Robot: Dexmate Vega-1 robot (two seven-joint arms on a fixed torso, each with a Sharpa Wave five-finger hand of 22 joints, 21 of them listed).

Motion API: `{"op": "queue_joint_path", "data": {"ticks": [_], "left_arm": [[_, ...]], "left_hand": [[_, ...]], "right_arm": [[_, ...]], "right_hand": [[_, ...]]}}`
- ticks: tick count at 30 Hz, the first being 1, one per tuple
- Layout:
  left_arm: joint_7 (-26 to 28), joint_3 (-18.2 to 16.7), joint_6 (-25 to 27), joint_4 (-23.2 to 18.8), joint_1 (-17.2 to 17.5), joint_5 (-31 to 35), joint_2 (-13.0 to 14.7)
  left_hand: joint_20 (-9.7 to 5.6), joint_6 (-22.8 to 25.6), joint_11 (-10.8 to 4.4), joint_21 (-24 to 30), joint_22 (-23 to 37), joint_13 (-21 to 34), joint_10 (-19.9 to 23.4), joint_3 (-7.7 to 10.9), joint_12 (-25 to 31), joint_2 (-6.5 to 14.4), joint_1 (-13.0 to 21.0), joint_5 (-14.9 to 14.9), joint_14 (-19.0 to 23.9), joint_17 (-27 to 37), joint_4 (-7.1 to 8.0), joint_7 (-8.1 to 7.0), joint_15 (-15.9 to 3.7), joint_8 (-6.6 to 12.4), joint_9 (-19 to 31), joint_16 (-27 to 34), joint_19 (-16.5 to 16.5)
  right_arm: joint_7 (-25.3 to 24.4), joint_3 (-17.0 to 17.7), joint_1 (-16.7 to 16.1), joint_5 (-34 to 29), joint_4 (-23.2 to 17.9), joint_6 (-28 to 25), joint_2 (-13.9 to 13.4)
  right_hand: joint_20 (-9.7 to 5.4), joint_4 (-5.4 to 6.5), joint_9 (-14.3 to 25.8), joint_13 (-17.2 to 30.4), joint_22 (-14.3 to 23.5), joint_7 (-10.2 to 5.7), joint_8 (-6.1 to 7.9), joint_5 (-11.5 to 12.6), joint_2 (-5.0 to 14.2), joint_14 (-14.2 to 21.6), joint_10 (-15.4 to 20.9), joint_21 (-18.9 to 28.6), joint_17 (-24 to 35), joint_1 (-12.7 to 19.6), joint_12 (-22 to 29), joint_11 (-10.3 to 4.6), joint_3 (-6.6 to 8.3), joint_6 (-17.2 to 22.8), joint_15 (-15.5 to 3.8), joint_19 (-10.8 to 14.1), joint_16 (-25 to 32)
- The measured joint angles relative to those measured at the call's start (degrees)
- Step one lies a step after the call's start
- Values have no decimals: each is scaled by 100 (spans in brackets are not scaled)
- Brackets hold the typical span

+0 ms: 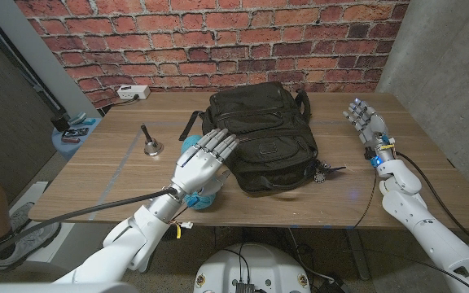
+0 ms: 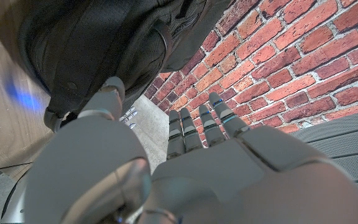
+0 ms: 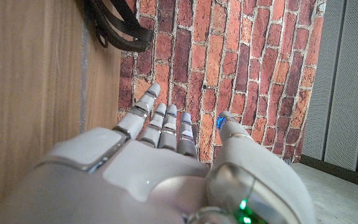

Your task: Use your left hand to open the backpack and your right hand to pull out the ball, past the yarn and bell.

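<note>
We count one black backpack (image 1: 260, 138) on the bench (image 1: 112, 175), one bell (image 1: 151, 145) and one blue yarn (image 1: 203, 198) left of it. Left hand (image 1: 206, 159) and right hand (image 1: 366, 122) fingers spread, empty.

The black backpack (image 1: 260, 138) lay across the middle of the wooden surface (image 1: 112, 179), and the left hand (image 1: 204, 159) hung over its near left corner, fingers (image 1: 222, 145) spread, holding nothing. Blue yarn (image 1: 202, 198) sat just beneath that hand, crowding the pack's left side. The bell (image 1: 151, 144) stood apart further left, with bare wood around it. Between the pack and the right hand (image 1: 366, 120), open at the right edge, the wood was free apart from a small dark zipper pull (image 1: 326, 172).
</note>
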Motion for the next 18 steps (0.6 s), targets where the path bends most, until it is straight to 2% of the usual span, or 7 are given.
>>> {"op": "queue_joint_path", "data": {"ticks": [15,18], "left_arm": [[310,439,155,295,-309,76,-113],[347,540,195,348,-380,92,-147]], "left_hand": [[-8,107,-8,-44,-1,80,8,-1,64,-13,149,0,50,-1,0,-37,-10,0,27,0,54],[-9,136,-8,-44,-1,99,8,-1,86,-13,149,0,50,-1,0,-8,-10,0,40,0,52]], "right_arm": [[215,66,16,110,192,80,55],[267,79,29,135,227,88,60]], "right_hand": [[0,-16,-30,0,0,10,0,0,0,0,1,0,1,0,0,0,-16,-11,0,0,0],[0,-16,-29,0,0,10,0,0,0,0,0,0,1,0,0,0,-16,-11,0,0,0]]}}
